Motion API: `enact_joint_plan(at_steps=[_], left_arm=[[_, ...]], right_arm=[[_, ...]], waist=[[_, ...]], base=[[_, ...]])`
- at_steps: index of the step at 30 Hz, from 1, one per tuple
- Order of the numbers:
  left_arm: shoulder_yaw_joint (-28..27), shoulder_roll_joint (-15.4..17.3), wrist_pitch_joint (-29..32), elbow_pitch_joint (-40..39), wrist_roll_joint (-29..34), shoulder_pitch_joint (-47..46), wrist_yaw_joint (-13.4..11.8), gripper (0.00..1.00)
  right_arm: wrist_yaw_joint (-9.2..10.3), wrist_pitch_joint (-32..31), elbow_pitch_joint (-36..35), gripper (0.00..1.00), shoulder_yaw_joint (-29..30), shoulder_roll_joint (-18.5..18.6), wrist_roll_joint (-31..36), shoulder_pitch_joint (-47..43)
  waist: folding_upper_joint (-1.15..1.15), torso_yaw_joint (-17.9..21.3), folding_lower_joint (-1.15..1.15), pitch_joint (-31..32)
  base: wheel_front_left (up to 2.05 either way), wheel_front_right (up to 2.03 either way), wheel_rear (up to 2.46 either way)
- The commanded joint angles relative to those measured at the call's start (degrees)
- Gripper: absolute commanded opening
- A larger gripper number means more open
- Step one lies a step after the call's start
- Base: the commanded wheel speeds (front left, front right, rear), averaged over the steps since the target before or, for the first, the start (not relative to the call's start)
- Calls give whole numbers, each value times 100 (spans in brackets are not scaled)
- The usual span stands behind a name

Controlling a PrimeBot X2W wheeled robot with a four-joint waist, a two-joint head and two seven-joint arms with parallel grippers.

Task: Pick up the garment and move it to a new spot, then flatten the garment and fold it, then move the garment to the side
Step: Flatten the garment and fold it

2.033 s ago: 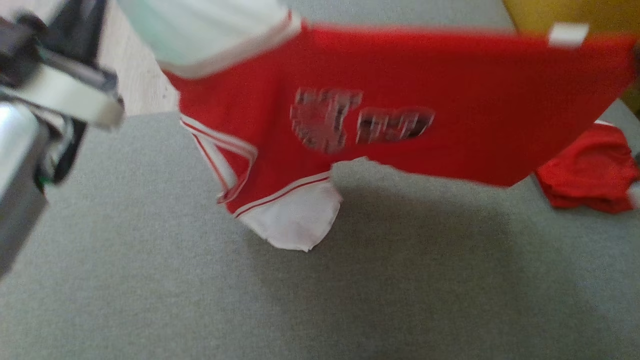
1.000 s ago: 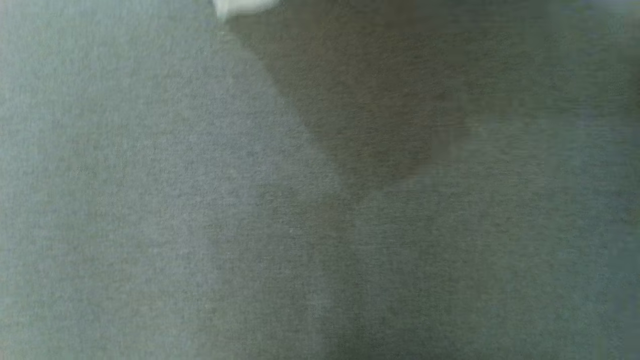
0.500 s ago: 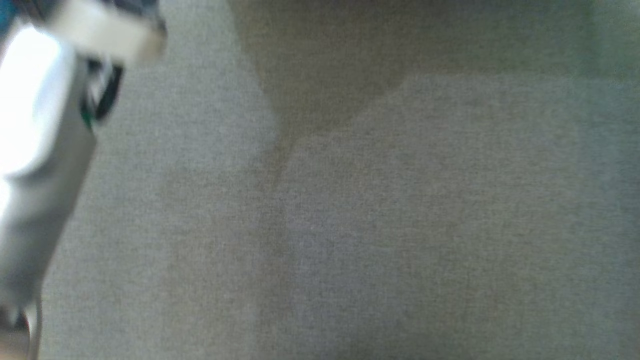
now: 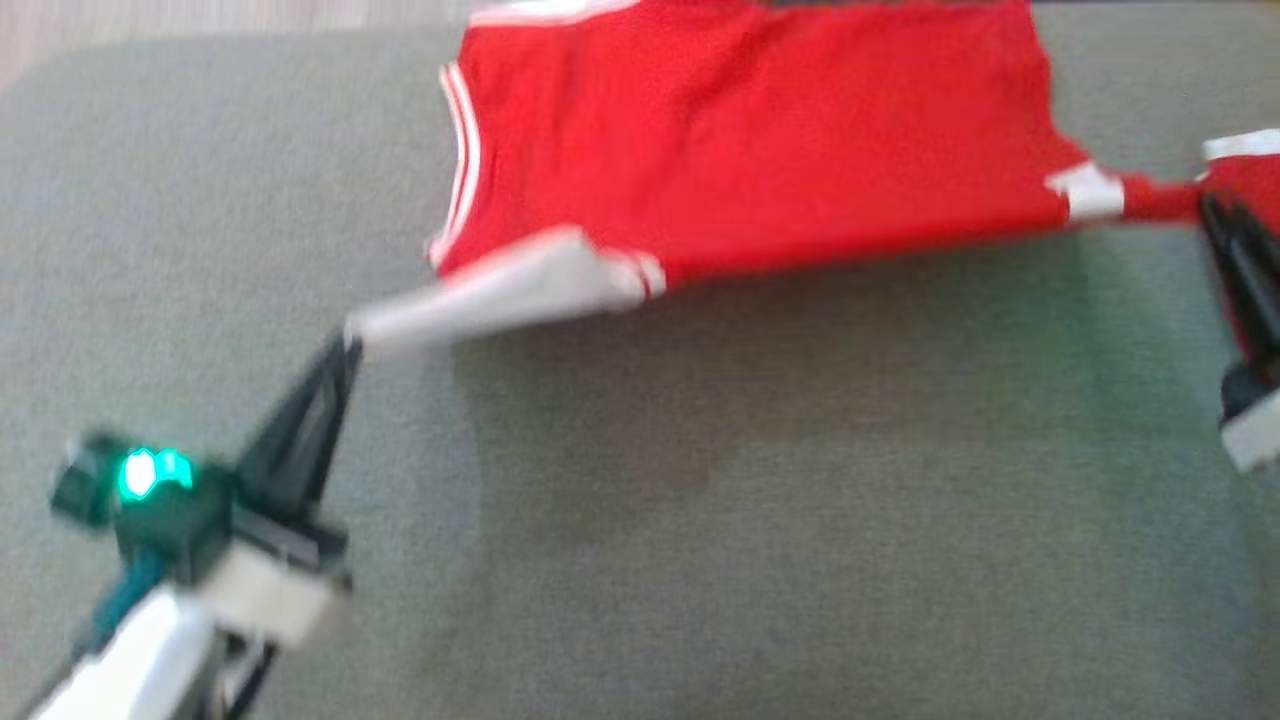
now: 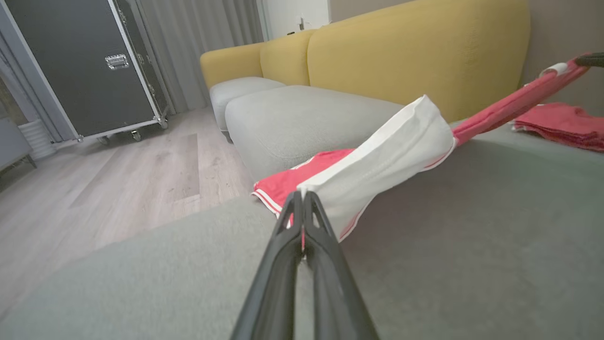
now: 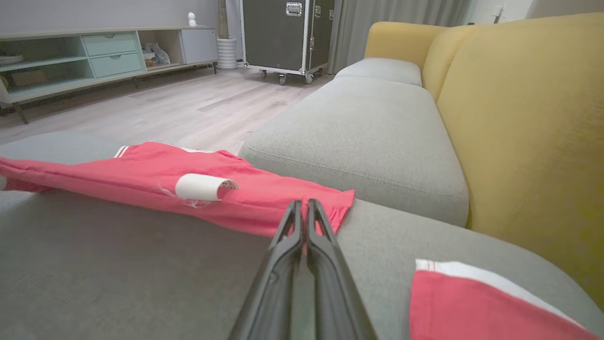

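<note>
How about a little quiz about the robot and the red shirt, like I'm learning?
1. True or false: the left claw and the right claw are both shut on the red garment.
2. The bit that the left claw pinches is: A white, B blue, C black.
3. Fill in: the sofa backrest is coloured ____.
Key: 1 true; 2 A; 3 yellow.
</note>
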State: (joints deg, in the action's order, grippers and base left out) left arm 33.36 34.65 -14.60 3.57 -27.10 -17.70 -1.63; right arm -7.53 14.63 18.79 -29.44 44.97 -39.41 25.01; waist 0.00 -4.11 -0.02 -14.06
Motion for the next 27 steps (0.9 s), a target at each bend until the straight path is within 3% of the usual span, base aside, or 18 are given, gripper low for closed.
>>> enact_joint_plan(at_steps=[1,6,11,20,27], left_arm=[[-300,359,48,-420,-75,183,-185,0],[-228,574,203,-1096,-375,1226,-387,0],[-231,620,252,-1300,-407,1381,-491,0],[0,505,405,-766,111,211,-120,0],[213,256,463,149,788,-1540,380,0]], right_arm=[[4,37,-257,0,248,235,-45,-373],[4,37,-649,0,790,185,44,-1393],[4,37,-891,0,1153,2,169,-2012],[4,37,-854,0,986,-50,322,-1689],[4,37,-474,0,651,69,294,-798]], waist=[[0,123,2,168],[0,145,2,257],[0,144,2,181],[0,113,2,-246],[0,79,2,-728]], base=[[0,0,0],[0,0,0],[0,0,0],[0,0,0],[0,0,0]])
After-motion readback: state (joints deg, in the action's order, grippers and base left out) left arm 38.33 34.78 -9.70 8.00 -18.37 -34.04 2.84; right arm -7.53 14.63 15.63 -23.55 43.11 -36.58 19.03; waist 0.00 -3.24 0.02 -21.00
